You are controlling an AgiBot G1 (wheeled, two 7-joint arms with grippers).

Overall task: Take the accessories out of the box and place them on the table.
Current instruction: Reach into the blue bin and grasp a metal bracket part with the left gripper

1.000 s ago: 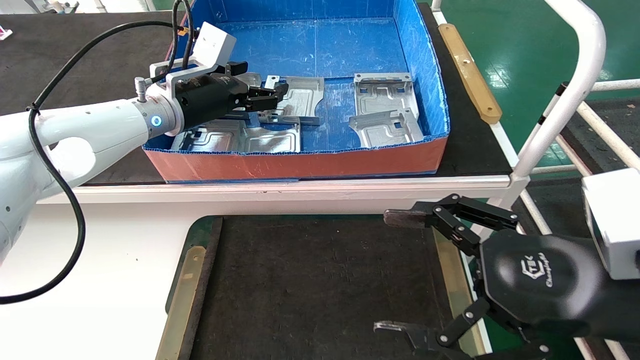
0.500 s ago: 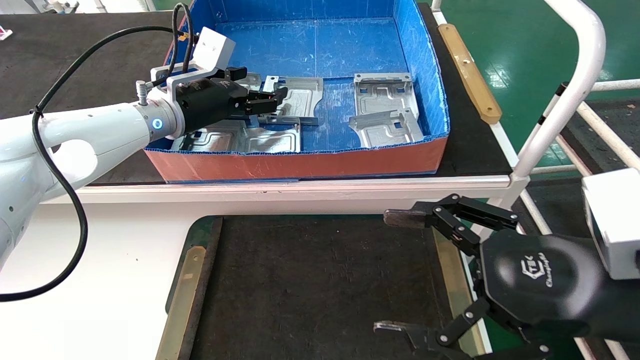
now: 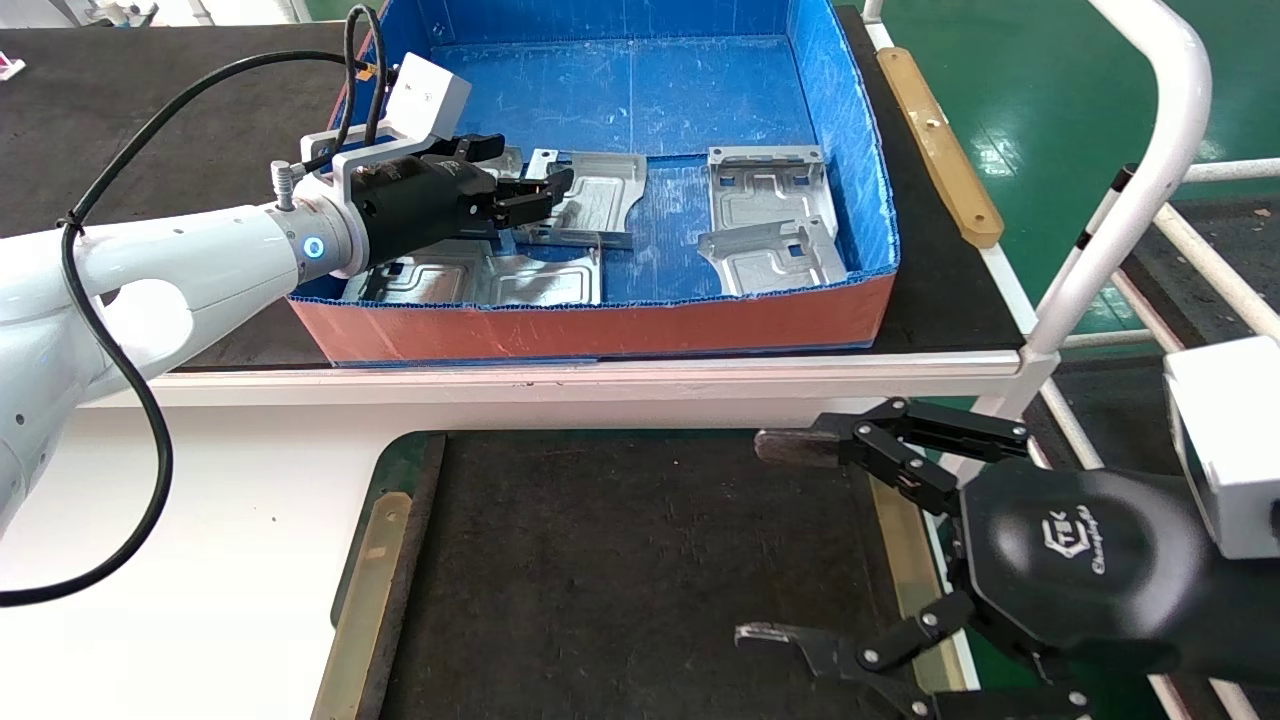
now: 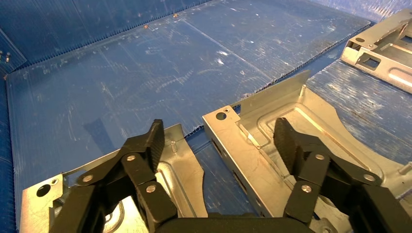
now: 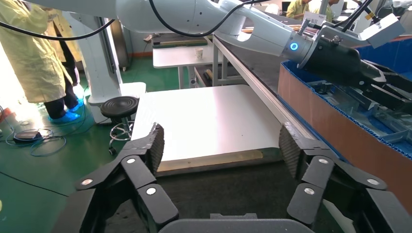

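Silvery stamped metal plates lay on the blue floor of the box (image 3: 640, 330), a wide shallow tray of blue corrugated plastic with orange-red outer walls that sat on a black-topped bench beyond the table (image 3: 200, 520). Two plates rested near the box's right wall, one (image 3: 768, 185) farther back and one (image 3: 772, 255) nearer the front wall, close together. Another plate (image 3: 480, 280) lay along the front wall at the left, partly hidden by the left arm. A fourth plate (image 3: 595, 200) sat near the middle of the box, beside the fingers of the left gripper (image 3: 535, 195). That left gripper reached in over the box's left side, low above the plates. In the left wrist view its jaws stood wide apart, holding nothing: one finger (image 4: 154, 141) hung over a plate with a curved-cut edge (image 4: 187, 170), and the other finger (image 4: 286, 143) hung over the middle plate (image 4: 291, 114), whose raised edge tab lay between the two fingers. Whether either finger touched metal could not be told. The right gripper (image 3: 775, 540) hovered over the right part of the black rubbery mat (image 3: 620, 570) on the white table, well apart from the box, its jaws spread wide and empty. The mat had a green border and tan metal strips (image 3: 365, 590) along its sides, and no plate lay on it.
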